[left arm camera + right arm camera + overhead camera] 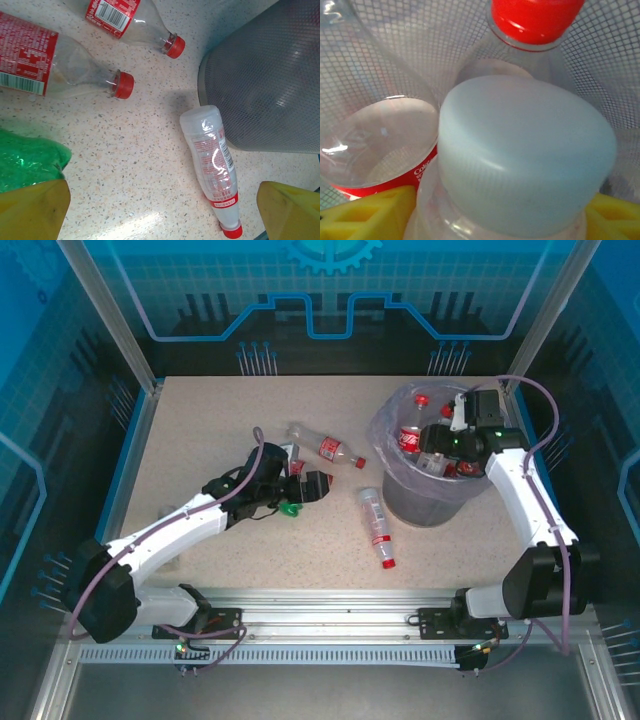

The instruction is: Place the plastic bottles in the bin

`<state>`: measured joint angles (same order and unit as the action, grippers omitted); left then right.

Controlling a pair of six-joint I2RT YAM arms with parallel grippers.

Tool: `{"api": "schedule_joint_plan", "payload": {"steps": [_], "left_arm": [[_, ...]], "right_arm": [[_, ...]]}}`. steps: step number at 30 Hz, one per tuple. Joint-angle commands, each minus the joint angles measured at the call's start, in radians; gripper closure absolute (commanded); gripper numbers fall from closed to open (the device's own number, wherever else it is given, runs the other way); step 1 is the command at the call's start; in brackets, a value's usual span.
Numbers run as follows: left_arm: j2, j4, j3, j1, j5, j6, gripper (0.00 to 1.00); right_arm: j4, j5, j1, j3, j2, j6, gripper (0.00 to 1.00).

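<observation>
Table, left to right: I count five bottles lying flat, one of them clear and partly hidden behind my left arm. My left gripper (312, 485), jaws wide and empty, hangs by one green bottle (25, 160). Two red-labelled bottles (50, 65) come next. One clear, red-capped bottle (212, 160) lies just beside the bin (270, 75), which is grey mesh. My right gripper (455, 440) hovers over the bin with a pale-capped bottle (525, 155) between its fingers; I cannot tell whether it grips.

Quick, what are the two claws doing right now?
Left gripper: open, holding nothing.
Right gripper: around a white-capped bottle over the bin; gripped or released, cannot tell.
</observation>
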<state>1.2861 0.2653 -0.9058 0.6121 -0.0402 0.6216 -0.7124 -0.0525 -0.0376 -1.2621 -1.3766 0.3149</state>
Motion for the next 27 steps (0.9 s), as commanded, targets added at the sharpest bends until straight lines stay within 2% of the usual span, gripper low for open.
{"api": "schedule_joint_plan", "payload": {"steps": [1,8,17,21,24,27], "left_arm": [[-0.021,0.028,0.019,-0.008,0.017,-0.013,0.03],[-0.016,0.058,0.016,-0.012,0.019,-0.013,0.02],[-0.03,0.087,0.049,-0.04,0.065,0.056,0.01],[-0.072,0.161,0.095,-0.109,0.129,0.13,0.01],[-0.111,0.134,0.167,-0.187,0.124,0.204,0.02],[-0.121,0.077,0.224,-0.23,0.114,0.28,0.03]], "right_arm": [[-0.068,-0.006,-0.017,-0.085,0.033,-0.024,0.22],[-0.15,0.026,-0.017,-0.202,0.065,-0.076,0.09],[-0.195,-0.001,-0.023,-0.267,0.139,-0.12,0.07],[-0.206,-0.046,-0.03,-0.271,0.195,-0.126,0.07],[-0.212,-0.068,-0.04,-0.263,0.225,-0.122,0.07],[-0.211,-0.068,-0.051,-0.245,0.247,-0.119,0.07]]}}
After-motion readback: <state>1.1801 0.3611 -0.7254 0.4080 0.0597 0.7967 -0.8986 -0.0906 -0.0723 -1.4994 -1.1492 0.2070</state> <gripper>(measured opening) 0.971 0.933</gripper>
